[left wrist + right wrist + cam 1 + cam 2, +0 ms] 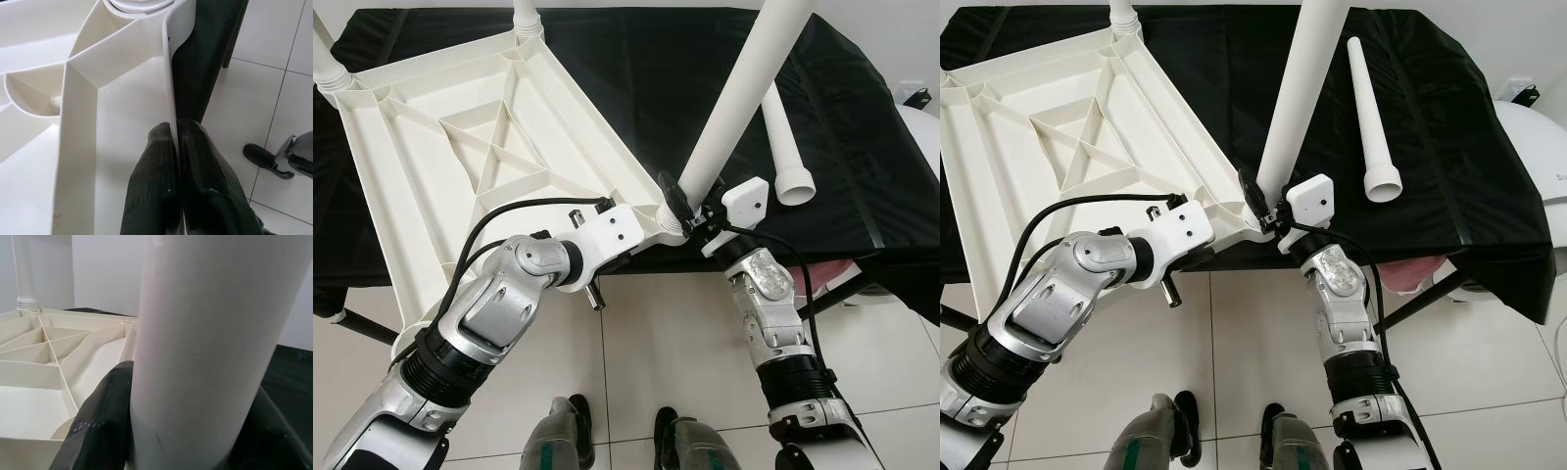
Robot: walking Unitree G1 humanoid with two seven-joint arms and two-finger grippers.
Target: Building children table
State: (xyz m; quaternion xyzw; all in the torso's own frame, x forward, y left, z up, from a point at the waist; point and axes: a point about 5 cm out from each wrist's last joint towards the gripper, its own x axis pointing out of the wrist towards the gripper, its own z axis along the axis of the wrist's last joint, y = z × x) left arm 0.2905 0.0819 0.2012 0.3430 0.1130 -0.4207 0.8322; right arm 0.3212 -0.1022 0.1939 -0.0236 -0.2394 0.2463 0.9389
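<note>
Left eye view: the tabletop lies upside down on the black cloth. The leg stands tilted in the near corner socket, clamped by the right gripper; left gripper pinches the rim. A crooked push could jam it.

A white plastic tabletop lies upside down, ribbed underside up, overhanging the black-draped surface, with a white leg standing in its near corner socket and a spare leg lying alongside.
</note>
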